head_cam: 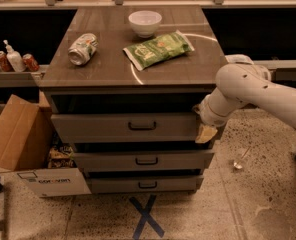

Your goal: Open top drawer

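The top drawer point(103, 128) is the tallest grey front under the wooden top of the cabinet point(113, 74), with a small dark pull handle point(142, 126) at its middle. A dark gap shows above its front. My white arm point(248, 91) reaches in from the right. The gripper point(205, 132) hangs at the right end of the top drawer's front, well to the right of the handle, with a tan tip showing against the drawer's corner.
On the cabinet top lie a white bowl point(145, 23), a green chip bag point(158, 49) and a crushed can point(83, 48). Two lower drawers point(108, 161) sit below. An open cardboard box point(18, 134) stands at the left. Blue X tape point(145, 216) marks the floor.
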`<state>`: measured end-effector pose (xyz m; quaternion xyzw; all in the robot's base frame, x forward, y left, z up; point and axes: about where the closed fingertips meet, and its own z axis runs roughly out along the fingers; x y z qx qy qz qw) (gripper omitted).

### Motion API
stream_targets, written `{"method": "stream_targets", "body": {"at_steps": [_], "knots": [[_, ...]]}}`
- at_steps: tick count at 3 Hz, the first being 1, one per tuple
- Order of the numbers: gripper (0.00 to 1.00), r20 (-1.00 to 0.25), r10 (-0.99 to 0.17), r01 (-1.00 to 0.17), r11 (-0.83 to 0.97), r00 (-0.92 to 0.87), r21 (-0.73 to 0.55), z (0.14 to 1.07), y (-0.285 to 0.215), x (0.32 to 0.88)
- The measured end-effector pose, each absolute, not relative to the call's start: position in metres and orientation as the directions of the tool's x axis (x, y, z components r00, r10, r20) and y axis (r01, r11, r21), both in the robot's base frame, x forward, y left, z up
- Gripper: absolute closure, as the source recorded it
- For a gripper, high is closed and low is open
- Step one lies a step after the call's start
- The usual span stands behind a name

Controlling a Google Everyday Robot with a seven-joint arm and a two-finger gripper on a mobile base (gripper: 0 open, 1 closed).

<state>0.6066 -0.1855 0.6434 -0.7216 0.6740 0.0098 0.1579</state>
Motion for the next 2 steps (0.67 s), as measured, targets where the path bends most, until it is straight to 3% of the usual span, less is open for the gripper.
{"method": "stream_targets", "body": {"at_steps": [1, 2], "knots": [[0.64, -0.239, -0.964, -0.972, -0.063, 0.118, -0.226, 0.652, -0.176, 0.582], [0.94, -0.232, -0.955, -0.953, -0.118, 0.186, -0.279, 0.684, -0.161, 0.539]]}}
